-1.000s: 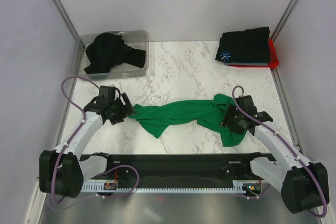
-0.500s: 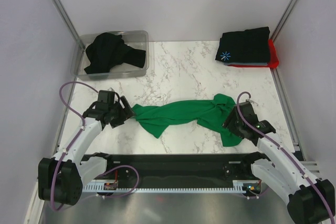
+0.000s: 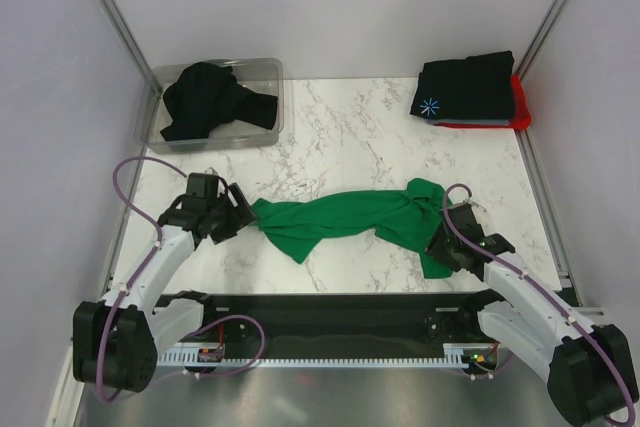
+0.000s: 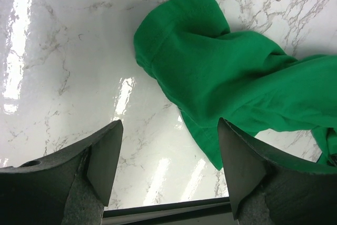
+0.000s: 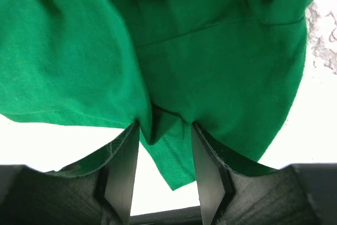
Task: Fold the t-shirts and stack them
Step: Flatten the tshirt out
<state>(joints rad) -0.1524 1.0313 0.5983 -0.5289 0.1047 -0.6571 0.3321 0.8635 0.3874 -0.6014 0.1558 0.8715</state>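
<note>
A bright green t-shirt (image 3: 340, 217) (image 4: 221, 67) (image 5: 184, 51) lies crumpled and stretched across the near part of the marble table. My left gripper (image 3: 238, 212) (image 4: 168, 121) is open just off the shirt's left end, with bare table between its fingers and the cloth's edge next to the right finger. My right gripper (image 3: 440, 247) (image 5: 165, 125) is down on the shirt's right end, jaws partly apart with a fold and hem of green cloth between them. At the back right lies a folded black t-shirt (image 3: 465, 87) with a starburst print, on top of a red one (image 3: 518, 107).
A clear plastic bin (image 3: 275, 97) at the back left holds crumpled black cloth (image 3: 210, 102). Grey walls and metal posts close in both sides. A black rail (image 3: 330, 312) runs along the near edge between the arm bases.
The right gripper has slid toward the near edge along the shirt's right end and its jaws have narrowed around a fold. The left gripper shifted slightly left, then held still.
</note>
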